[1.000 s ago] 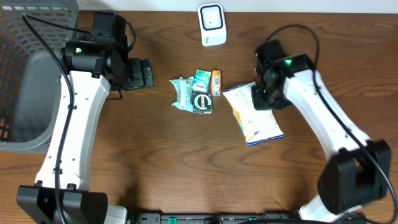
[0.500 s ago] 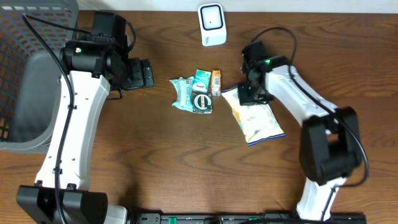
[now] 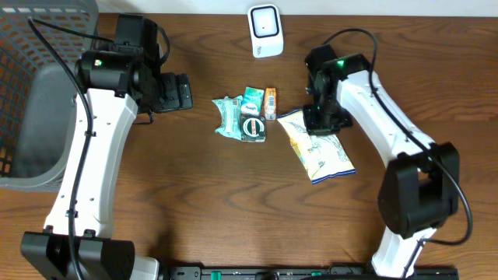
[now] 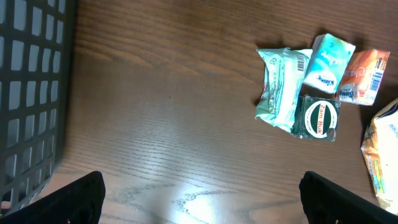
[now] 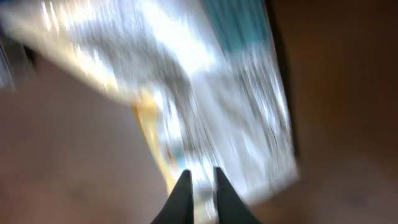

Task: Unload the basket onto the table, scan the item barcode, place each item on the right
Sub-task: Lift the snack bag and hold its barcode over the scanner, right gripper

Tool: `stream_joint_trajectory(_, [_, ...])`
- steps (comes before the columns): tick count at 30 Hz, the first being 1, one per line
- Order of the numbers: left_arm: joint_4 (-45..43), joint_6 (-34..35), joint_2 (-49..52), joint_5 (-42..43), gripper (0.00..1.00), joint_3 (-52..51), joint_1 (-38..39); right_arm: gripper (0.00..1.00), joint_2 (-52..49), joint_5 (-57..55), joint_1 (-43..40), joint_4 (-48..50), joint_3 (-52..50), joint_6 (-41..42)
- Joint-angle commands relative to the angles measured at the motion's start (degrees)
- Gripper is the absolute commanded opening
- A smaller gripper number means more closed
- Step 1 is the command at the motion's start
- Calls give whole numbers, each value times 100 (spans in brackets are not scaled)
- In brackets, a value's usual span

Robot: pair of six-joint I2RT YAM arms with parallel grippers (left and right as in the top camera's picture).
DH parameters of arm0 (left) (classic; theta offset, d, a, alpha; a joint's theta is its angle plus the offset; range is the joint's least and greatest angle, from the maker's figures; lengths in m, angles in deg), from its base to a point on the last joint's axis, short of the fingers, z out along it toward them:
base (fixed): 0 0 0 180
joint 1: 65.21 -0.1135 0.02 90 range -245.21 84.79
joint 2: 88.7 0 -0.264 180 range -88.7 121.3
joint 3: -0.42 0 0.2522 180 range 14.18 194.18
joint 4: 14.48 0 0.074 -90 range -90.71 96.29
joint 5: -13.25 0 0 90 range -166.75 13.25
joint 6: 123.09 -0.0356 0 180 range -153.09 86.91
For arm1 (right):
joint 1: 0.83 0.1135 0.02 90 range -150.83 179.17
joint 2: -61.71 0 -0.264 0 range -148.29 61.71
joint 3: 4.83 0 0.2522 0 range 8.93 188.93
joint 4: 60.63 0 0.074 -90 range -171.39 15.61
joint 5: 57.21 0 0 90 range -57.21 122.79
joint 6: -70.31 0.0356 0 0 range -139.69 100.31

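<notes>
**A:** Where do we find the snack bag (image 3: 320, 152)?

**B:** We see it lying flat on the tabletop (image 3: 194, 210), right of centre. It is pale yellow and white with a blue strip at its lower end, and it runs slantwise from upper left to lower right.

**A:** And what do we make of the right fingers (image 3: 320, 118)?

**B:** We see them down over the bag's upper end. In the right wrist view they stand together, with only a sliver between the tips and the bag's shiny surface blurred behind them. No fold of the bag is caught between them.

**A:** What do we see closest to the bag?

**B:** Just to its left we count four small things in a tight cluster. There is a pale green wipes pack (image 3: 228, 115), with a teal tissue pack (image 3: 252, 99) at its upper right. An orange packet (image 3: 270, 102) touches the tissue pack's right side. A dark green pack (image 3: 253, 128) with a round label sits below the tissue pack, against the wipes.

**A:** And the scanner (image 3: 264, 31)?

**B:** We see it, white, at the far edge of the tabletop above the cluster, well apart from the bag.

**A:** The left fingers (image 3: 176, 92)?

**B:** We see them spread wide over bare wood to the left of the cluster. In the left wrist view the tips sit in the two bottom corners with only wood grain between them. Beyond them, at the left edge, we see a grey mesh basket (image 3: 47, 39).
</notes>
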Motion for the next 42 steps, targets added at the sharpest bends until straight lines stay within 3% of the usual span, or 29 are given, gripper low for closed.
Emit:
stream_joint_trajectory(1, [17, -33, 52, -28, 98, -9, -9, 2, 125, 7, 33, -254, -205, -149])
stream_joint_trajectory(6, [17, -33, 52, -28, 98, -9, -9, 9, 122, -282, 83, 485, -1287, -11])
stream_joint_trajectory(10, [17, -33, 52, -28, 98, -9, -9, 1, 122, -192, 107, 1196, -2315, 365])
stream_joint_trajectory(14, [17, -33, 52, -31, 98, -9, -9, 1, 138, 17, 105, 804, -2127, 372])
stream_joint_trajectory(20, [17, -33, 52, -31, 98, -9, -9, 1, 138, 7, 107, -181, -901, 289])
stream_joint_trajectory(22, [17, -33, 52, -28, 98, -9, -9, 2, 138, -39, 111, -50, -706, 262])
stream_joint_trajectory(24, [17, -33, 52, -28, 98, -9, -9, 11, 136, -52, 109, 302, -673, 262])
stream_joint_trajectory(30, [17, -33, 52, -28, 97, -9, -9, 10, 118, -2, 146, 1110, -1084, 286])
stream_joint_trajectory(37, [17, -33, 52, -31, 98, -9, -9, 12, 90, 227, 391, 2907, -2312, 485])
stream_joint_trajectory(42, [17, -35, 52, -28, 98, -9, -9, 27, 136, 177, 306, 2459, -1694, 474])
